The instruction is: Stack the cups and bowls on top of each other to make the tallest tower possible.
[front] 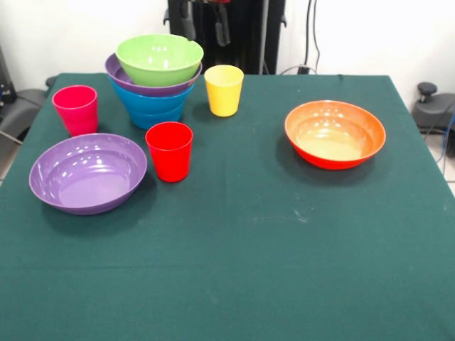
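Note:
The tower stands at the back left: a blue bowl (152, 106) lowest, a purple bowl (116, 70) in it, a lime green bowl (159, 59) on top. The yellow cup (224, 90) stands just right of it, the pink-magenta cup (75, 109) to its left, the red cup (169, 150) in front. A wide purple bowl (87, 172) sits alone at the left, next to the red cup. The orange bowl (335, 133) sits alone at the right. My gripper (205, 28) hangs drawn back at the top edge, behind the tower, open and empty.
The table (242, 256) is covered with a dark green cloth. The black pedestal (242, 35) stands behind its far edge. Dark gear (430, 103) lies off the right edge and more (18, 103) off the left edge.

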You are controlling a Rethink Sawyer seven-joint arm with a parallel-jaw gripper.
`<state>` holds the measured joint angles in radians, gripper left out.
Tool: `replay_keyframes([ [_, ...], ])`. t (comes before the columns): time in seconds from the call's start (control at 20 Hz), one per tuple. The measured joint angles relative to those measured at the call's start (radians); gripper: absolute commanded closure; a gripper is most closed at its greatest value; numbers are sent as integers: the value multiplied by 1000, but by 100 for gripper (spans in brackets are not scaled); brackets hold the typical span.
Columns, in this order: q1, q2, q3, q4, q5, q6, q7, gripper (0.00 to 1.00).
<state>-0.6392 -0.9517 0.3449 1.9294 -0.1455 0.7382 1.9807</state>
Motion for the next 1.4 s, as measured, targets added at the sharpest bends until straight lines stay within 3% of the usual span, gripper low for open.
replay_keyframes([
  [0.5, 170, 34, -38, -79, -2, 0, 3, 0],
  [1.0, 356, 130, -138, -166, -2, 0, 76, 0],
  [1.4, 421, 222, -206, -235, -2, -22, 138, 0],
])
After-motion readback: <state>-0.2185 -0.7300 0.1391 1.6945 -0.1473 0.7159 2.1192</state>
